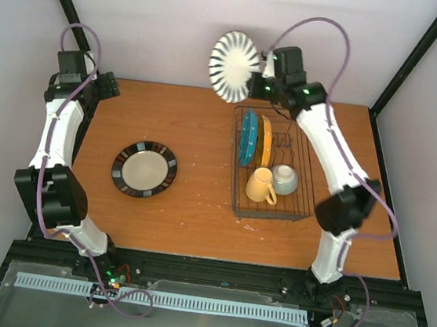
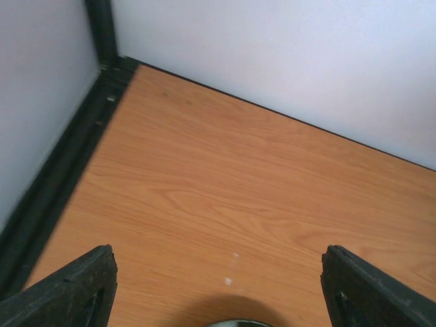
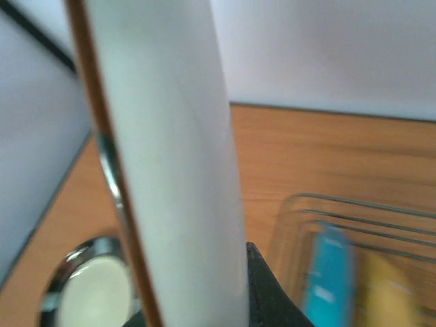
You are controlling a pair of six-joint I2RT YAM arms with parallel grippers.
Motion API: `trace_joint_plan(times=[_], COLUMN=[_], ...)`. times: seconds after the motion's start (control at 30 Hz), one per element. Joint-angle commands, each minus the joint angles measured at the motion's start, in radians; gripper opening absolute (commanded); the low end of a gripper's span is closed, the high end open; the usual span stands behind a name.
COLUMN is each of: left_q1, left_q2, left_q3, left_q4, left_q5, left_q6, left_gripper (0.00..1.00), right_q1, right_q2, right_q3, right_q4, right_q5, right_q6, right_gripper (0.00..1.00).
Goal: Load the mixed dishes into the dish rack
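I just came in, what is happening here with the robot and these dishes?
The right gripper holds the striped plate in the air near the far end of the rack. The rack already has a teal plate, an orange plate, a mug and a bowl. The beige plate lies on the table, not yet loaded. The left gripper is open and empty.

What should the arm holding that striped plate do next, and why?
Probably carry the striped plate, held in the air by the right gripper past the far end of the dish rack, over and down into the slots beside the orange plate, which look empty.
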Motion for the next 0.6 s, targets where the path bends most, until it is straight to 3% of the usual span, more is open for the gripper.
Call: trace_joint_plan(times=[0.0,0.1,0.23,0.33,0.57], left_q1=[0.001,0.001,0.0,0.0,0.0], left_q2=[-0.008,0.009,0.037,0.057,0.056], left_q3=[0.036,0.036,0.042,0.056,0.049], left_q4=[0.0,0.008,0.016,0.013,0.002], left_q5=[-0.192,-0.191,-0.175,-0.169,-0.168], left_q6=[0.064,0.061,0.059,0.063,0.061], left_gripper=[0.82,0.81,0.8,0.79,0.77], right_q1=[-0.024,-0.061,-0.083,-0.084,-0.085], right_q2=[-0.311,-0.42,-0.403,-0.38,-0.35], right_q3=[-0.27,-0.393,-0.38,-0.396,-0.511], right_q4=[0.217,0.198,0.016,-0.082,-0.126], right_q5=[0.46,0.618,0.713,0.718,0.629], right_q6=[-0.035,-0.009,-0.045,-0.047,-0.014], right_gripper=[0.03,0.03,0.03,0.03,0.03])
